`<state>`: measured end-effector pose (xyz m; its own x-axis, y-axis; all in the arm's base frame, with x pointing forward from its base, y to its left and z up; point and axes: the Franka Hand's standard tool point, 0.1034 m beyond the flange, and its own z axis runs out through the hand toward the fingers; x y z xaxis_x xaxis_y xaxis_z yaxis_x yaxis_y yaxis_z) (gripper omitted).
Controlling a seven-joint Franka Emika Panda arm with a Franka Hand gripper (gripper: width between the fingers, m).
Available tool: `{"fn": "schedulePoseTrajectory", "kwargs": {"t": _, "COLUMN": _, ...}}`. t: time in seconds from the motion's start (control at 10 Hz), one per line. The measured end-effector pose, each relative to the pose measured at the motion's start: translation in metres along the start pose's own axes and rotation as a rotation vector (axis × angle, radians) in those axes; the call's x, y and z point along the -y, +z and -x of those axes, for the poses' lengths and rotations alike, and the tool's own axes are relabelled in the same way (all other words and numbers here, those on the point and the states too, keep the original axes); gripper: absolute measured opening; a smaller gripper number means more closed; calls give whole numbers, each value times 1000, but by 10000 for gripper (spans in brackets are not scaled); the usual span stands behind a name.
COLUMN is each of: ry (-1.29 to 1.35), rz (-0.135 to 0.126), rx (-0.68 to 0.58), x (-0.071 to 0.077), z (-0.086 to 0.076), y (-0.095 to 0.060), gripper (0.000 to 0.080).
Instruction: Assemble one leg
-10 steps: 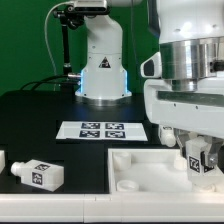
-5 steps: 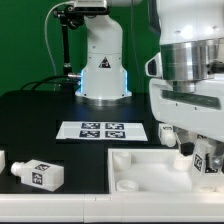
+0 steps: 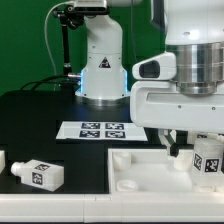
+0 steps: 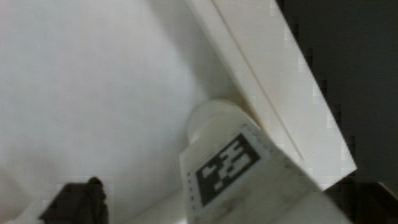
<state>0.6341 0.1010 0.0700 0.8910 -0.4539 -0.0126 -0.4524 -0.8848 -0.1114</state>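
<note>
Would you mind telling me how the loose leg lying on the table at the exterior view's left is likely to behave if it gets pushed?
The leg looks like hard white plastic, so probably stiff and light. It lies on its side and seems rounded, so a sideways push might roll it. The dark table looks smooth, so it may also slide.

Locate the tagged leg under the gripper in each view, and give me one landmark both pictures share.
Exterior view: the leg stands at the exterior view's right edge, below the gripper, over the white panel.
Wrist view: the leg fills the lower middle, its tag showing, against the panel's raised rim.
Shared landmark: the white panel.
</note>
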Motion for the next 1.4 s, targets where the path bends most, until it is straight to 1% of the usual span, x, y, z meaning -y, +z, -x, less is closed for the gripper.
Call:
{"fn": "schedulePoseTrajectory", "kwargs": {"t": 0.1, "ry": -128, "rz": 22, "rx": -3, "x": -1, "z": 0, "y": 0, "gripper": 648}}
{"fn": "schedulePoseTrajectory", "kwargs": {"t": 0.2, "ry": -332, "rz": 64, "rx": -16, "x": 0, "z": -2, "y": -2, "gripper": 649}}
{"fn": "schedulePoseTrajectory", "kwargs": {"t": 0.3, "ry": -419, "rz": 66, "rx": -24, "x": 2, "z": -3, "y": -3, "gripper": 649}}
{"fn": "schedulePoseTrajectory", "kwargs": {"t": 0.4, "ry": -418, "rz": 61, "rx": -29, "x": -1, "z": -6, "y": -3, "gripper": 649}}
{"fn": "schedulePoseTrajectory", "kwargs": {"t": 0.5, "ry": -406, "rz": 62, "rx": -29, "x": 0, "z": -6, "y": -3, "gripper": 529}}
{"fn": "schedulePoseTrajectory", "kwargs": {"t": 0.6, "ry": -354, "rz": 60, "rx": -30, "x": 0, "z": -6, "y": -3, "gripper": 529}}
{"fn": "schedulePoseTrajectory", "kwargs": {"t": 0.7, "ry": -279, "rz": 58, "rx": -32, "x": 0, "z": -5, "y": -3, "gripper": 348}}
{"fn": "schedulePoseTrajectory", "kwargs": {"t": 0.8, "ry": -240, "rz": 58, "rx": -33, "x": 0, "z": -5, "y": -3, "gripper": 287}}
{"fn": "schedulePoseTrajectory", "kwargs": {"t": 1.0, "ry": -115, "rz": 55, "rx": -36, "x": 1, "z": -5, "y": -3, "gripper": 287}}
{"fn": "schedulePoseTrajectory", "kwargs": {"t": 1.2, "ry": 93, "rz": 51, "rx": -41, "x": 3, "z": -4, "y": -1, "gripper": 287}}
{"fn": "schedulePoseTrajectory", "kwargs": {"t": 1.4, "ry": 442, "rz": 14, "rx": -26, "x": 6, "z": -4, "y": 0, "gripper": 287}}
